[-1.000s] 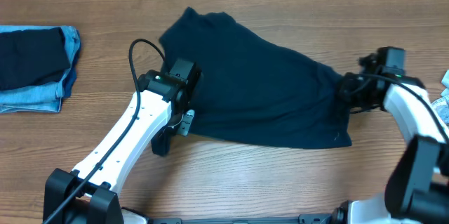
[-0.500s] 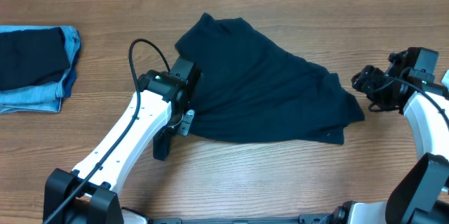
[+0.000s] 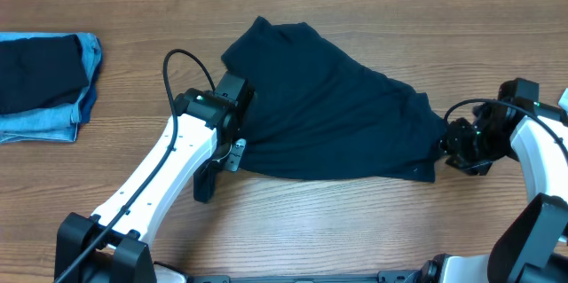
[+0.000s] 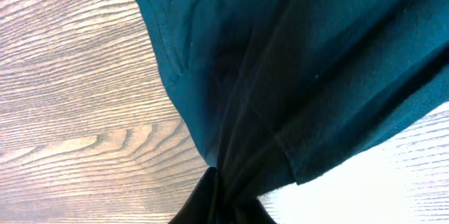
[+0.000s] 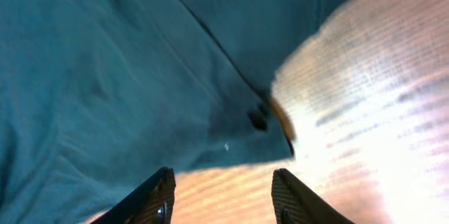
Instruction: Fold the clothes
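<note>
One table (image 3: pixel 355 230) is in view, with two robot arms at it, one left arm (image 3: pixel 169 168) and one right arm (image 3: pixel 541 141). Each ends in a single gripper, so there are two: the left gripper (image 4: pixel 221 206) and the right gripper (image 5: pixel 223 196). Two black cables show. The clothes count as one navy shirt (image 3: pixel 328 106), one dark navy piece (image 3: pixel 40 70) and light blue denim (image 3: pixel 53 123). Whether the denim is one garment or two cannot be told.
</note>
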### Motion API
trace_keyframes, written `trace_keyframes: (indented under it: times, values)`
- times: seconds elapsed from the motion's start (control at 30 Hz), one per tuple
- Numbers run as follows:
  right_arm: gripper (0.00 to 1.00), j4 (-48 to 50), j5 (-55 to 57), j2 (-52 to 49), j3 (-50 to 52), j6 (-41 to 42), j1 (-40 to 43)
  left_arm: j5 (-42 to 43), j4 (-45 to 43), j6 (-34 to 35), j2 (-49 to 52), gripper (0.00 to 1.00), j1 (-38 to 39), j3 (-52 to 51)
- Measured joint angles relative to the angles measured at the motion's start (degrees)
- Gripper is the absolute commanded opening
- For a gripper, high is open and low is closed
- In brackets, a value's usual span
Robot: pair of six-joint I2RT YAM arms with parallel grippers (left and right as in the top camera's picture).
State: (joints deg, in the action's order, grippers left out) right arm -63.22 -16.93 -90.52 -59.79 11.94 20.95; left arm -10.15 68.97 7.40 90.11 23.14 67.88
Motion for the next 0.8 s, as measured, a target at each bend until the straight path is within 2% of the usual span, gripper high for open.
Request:
trace_keyframes:
  times: [0.2,0.23,0.27,0.3,0.57,0.63,0.7,0.73,0.8]
  values:
    - [0.48,1.0,1.3,0.0,1.0,0.0,0.0,0.0,-0.4,0.0,0.0,0.09,0.0,0.0]
    - [0.47,2.0,1.3,0.0,1.6,0.0,0.0,0.0,-0.4,0.0,0.0,0.09,0.0,0.0]
    - [0.38,3.1,1.1,0.0,2.3,0.0,0.0,0.0,-0.5,0.0,0.0,0.09,0.0,0.0]
    - [0.34,4.8,0.6,0.0,3.1,0.0,0.0,0.0,-0.5,0.0,0.0,0.09,0.0,0.0]
    - [0.29,17.3,-10.0,0.0,4.7,0.1,-0.2,0.0,-0.6,0.0,0.0,0.08,0.0,0.0]
    - [0.22,17.1,-11.3,0.0,4.7,0.0,-0.9,0.1,-0.6,0.0,0.0,0.07,0.0,0.0]
    - [0.24,16.7,-11.7,0.0,4.7,0.1,-1.9,0.5,-0.6,0.0,0.0,0.05,0.0,0.0]
    - [0.29,15.6,-11.8,0.0,4.7,0.1,-2.8,0.5,-0.7,0.0,0.0,0.04,0.0,0.0]
    - [0.31,13.6,-11.9,0.0,4.8,-0.1,-4.2,0.7,-0.6,0.0,0.0,0.04,0.0,0.0]
